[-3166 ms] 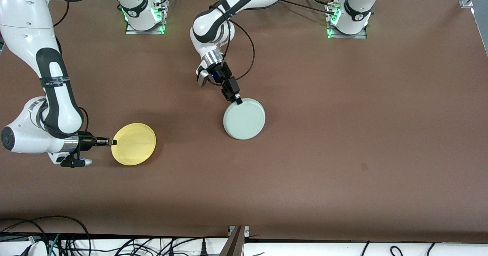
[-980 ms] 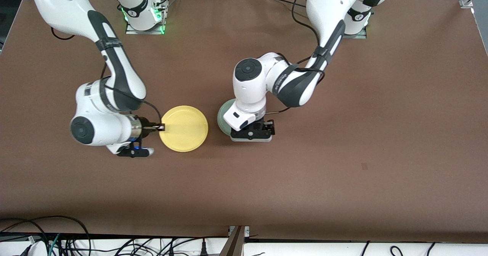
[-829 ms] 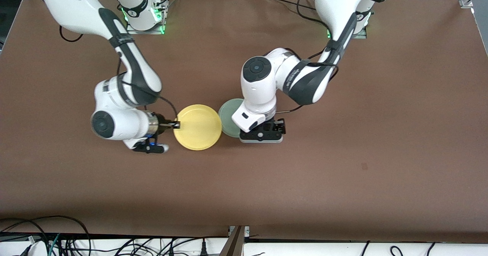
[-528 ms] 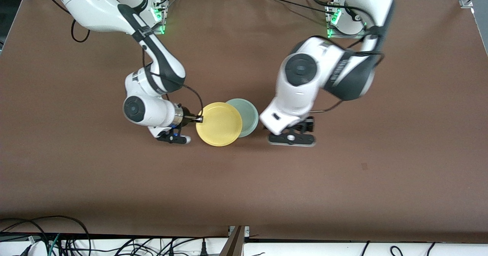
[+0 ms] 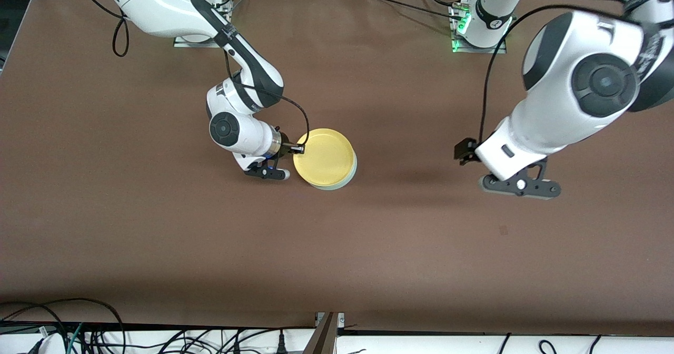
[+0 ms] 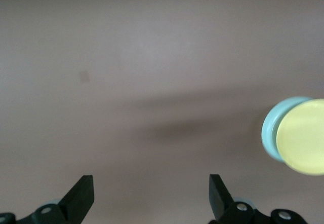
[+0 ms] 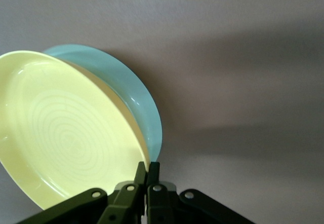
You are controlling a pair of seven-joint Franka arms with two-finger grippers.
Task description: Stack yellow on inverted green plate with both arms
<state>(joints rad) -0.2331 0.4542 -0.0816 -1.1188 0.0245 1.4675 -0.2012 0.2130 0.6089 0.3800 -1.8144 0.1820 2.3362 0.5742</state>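
Yellow plate [image 5: 325,157] sits right way up over the green plate [image 5: 337,185], covering nearly all of it — only a pale crescent of green rim shows on the side nearer the front camera and toward the left arm's end. Right gripper [image 5: 298,149] is clamped on the yellow rim at the edge toward the right arm's end. Left gripper [image 5: 518,184] hangs over bare brown table [image 5: 158,248] — well apart from the stack, fingers [image 6: 82,197] spread wide, holding nothing
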